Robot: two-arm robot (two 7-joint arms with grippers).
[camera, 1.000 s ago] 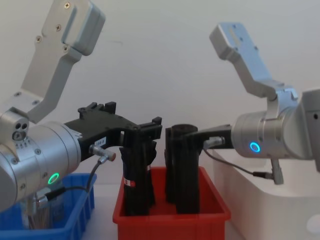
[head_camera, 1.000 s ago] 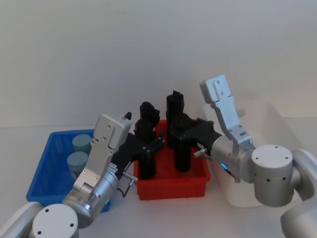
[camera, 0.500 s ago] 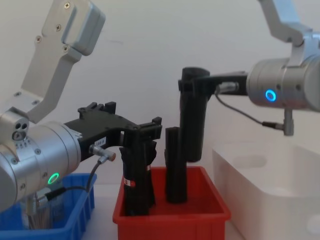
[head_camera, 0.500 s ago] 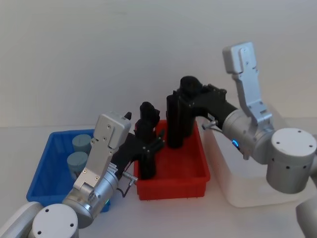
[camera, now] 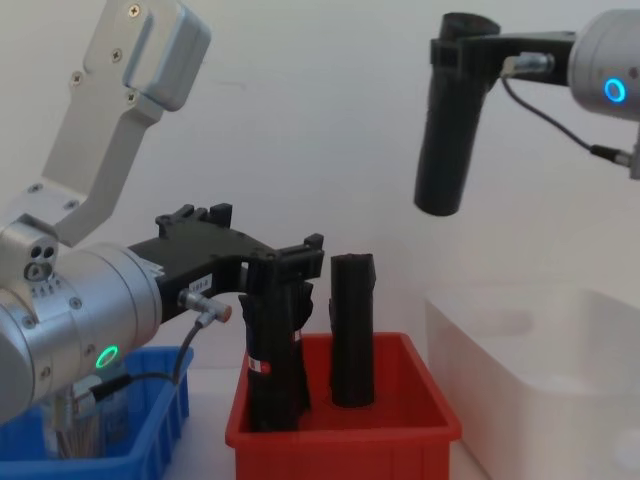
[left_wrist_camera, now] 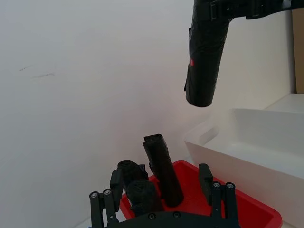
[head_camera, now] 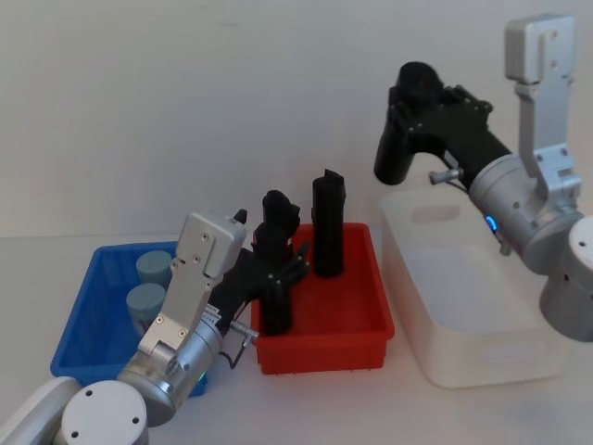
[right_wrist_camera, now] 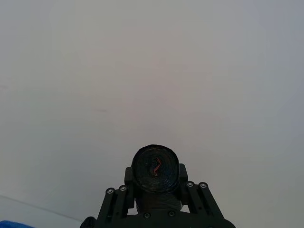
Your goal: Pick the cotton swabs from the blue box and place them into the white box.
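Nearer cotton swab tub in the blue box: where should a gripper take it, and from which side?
Probably from above, closing on the round side wall of the nearer cotton swab tub just under its lid. It stands upright, lid up, inside the blue box. The second tub sits close behind, so close left-to-right.

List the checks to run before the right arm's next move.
1. Grip: right end effector is shut on the raised roll: ok.
2. Clearance: raised roll hangs well above the red tray and the standing roll: ok.
3. Aim: raised roll hangs near the left rim of the white box; whether it is fully over the box: cannot tell.
4. Item: a black roll is held, while the swabs sit in the blue box: not ok.
5. Left end effector: low at the red tray, open around a third roll, off the path: ok.
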